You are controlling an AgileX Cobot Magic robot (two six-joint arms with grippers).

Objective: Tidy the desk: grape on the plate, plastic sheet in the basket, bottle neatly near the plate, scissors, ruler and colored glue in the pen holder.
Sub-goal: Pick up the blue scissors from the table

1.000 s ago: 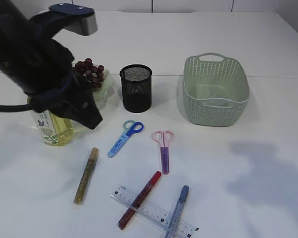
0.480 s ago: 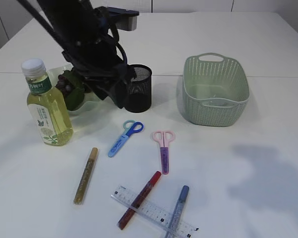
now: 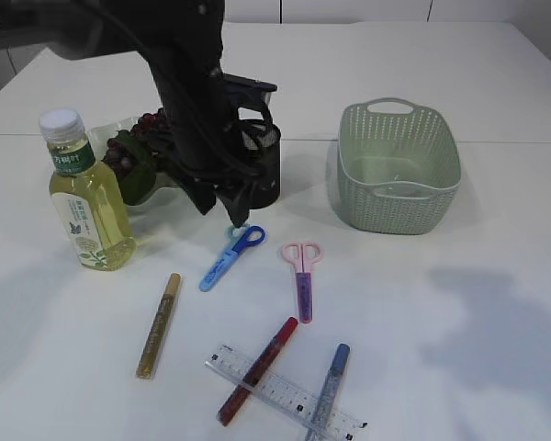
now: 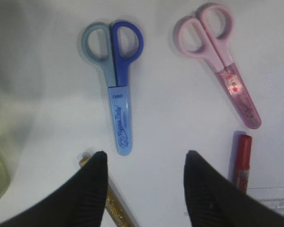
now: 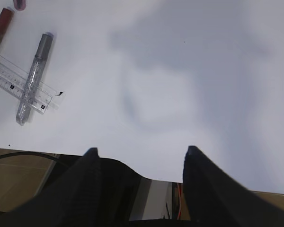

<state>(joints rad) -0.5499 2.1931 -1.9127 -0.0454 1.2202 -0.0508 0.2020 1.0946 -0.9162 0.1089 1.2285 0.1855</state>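
My left gripper [image 3: 231,219] hangs open just above the blue scissors [image 3: 230,257], whose handles [image 4: 113,42] lie ahead of the fingertips [image 4: 98,161]. Beside them lie pink scissors [image 4: 222,61], a gold glue stick [image 3: 159,323], a red one [image 3: 257,369] and a blue one [image 3: 328,390] crossing the clear ruler [image 3: 285,393]. The bottle [image 3: 83,197] stands upright left of the plate [image 3: 161,195], which holds the grapes [image 3: 151,124]. The arm partly hides the black pen holder [image 3: 264,179]. My right gripper [image 5: 141,151] is open and empty over the table's front edge. I cannot make out the plastic sheet.
A pale green basket [image 3: 399,170] stands at the back right. In the right wrist view the blue glue stick [image 5: 35,71] and ruler [image 5: 19,85] lie at the upper left, with bare white table [image 5: 189,71] beside them and the floor below the edge.
The left arm has swung right from over the bottle and plate and come down above the blue scissors. The bottle now stands uncovered. Nothing on the table has shifted.
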